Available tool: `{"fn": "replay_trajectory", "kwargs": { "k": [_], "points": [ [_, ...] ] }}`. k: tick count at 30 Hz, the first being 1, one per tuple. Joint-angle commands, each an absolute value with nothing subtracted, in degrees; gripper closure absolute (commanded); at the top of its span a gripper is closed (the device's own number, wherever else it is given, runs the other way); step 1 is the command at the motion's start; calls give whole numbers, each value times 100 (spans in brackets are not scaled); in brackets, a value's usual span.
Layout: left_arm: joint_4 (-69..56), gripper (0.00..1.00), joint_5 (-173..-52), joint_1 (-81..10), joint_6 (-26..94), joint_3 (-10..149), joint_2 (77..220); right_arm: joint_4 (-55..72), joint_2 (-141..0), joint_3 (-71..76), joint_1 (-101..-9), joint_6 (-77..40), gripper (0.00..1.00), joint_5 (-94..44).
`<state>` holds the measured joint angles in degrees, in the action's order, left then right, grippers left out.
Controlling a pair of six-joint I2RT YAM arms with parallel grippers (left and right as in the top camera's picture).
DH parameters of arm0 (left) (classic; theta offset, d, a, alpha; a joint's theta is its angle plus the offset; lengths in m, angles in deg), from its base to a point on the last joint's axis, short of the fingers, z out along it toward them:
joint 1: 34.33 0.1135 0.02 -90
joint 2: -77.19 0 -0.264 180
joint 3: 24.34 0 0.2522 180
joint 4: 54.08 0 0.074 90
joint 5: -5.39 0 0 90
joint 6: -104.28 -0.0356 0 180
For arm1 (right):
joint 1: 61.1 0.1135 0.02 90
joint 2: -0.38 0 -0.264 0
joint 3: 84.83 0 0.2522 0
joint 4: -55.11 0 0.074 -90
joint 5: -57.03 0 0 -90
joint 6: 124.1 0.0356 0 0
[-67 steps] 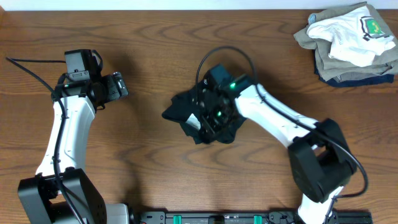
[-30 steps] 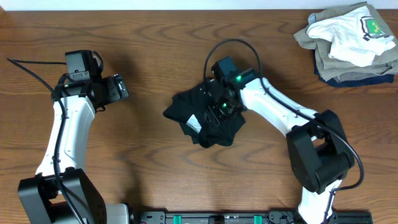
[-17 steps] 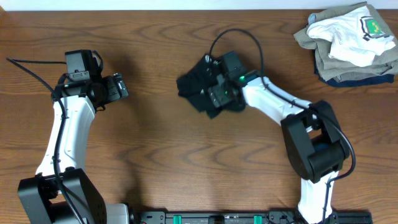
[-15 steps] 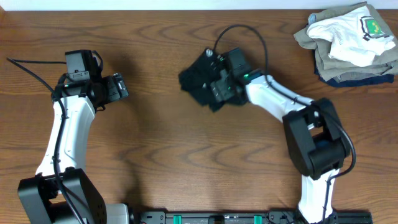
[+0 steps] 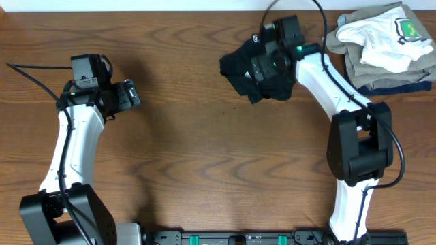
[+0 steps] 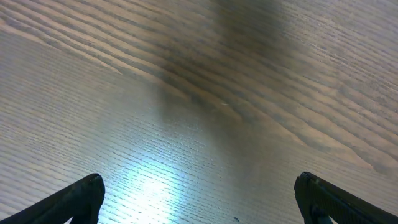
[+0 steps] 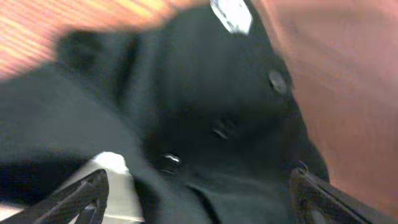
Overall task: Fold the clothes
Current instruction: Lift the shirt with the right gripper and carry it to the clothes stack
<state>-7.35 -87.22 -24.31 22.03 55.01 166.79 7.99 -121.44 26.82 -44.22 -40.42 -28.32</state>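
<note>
The left claw (image 5: pixel 128 94) hangs over the tabletop (image 5: pixel 204 170) at about 9 o'clock. In its wrist view the two fingers (image 6: pixel 81 199) stand wide apart, with wood grain under them. At about 1 o'clock the black polo shirt (image 5: pixel 240 68) lies in a crumpled heap. The right claw (image 5: pixel 271 62) moves above this heap. Its wrist view is blurred, but the fingers there are spread wide, and black cloth with small buttons (image 7: pixel 278 81) and a white label (image 7: pixel 230 14) fills the space between them. Whether any cloth is caught, I cannot tell. At 3 o'clock of the shirt, near but apart, is a pile of folded garments (image 5: pixel 371 68) with a white one (image 5: pixel 381 41) on top.
</note>
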Motion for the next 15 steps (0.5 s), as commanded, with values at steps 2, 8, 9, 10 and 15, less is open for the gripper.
{"fn": "replay_trajectory", "kwargs": {
  "k": [2, 8, 9, 10, 15],
  "points": [
    [-743, 2, -8711, -2400, 2275, 5555, 16720, 572, -11930, 2990, -3984, -4285, 10, -2673],
    [-739, 2, -8711, -2400, 2275, 5555, 16720, 292, -12155, 2879, -3445, -4298, 14, -3735],
    [-739, 2, -8711, -2400, 2275, 5555, 16720, 246, -12201, 2857, -3381, -4298, 15, -3811],
    [-739, 2, -8711, -2400, 2275, 5555, 16720, 211, -12267, 2826, -3324, -4298, 17, -3860],
    [-737, 2, -8711, -2400, 2275, 5553, 16720, 309, -12481, 2686, -3167, -4294, 23, -3964]
  ]
}}
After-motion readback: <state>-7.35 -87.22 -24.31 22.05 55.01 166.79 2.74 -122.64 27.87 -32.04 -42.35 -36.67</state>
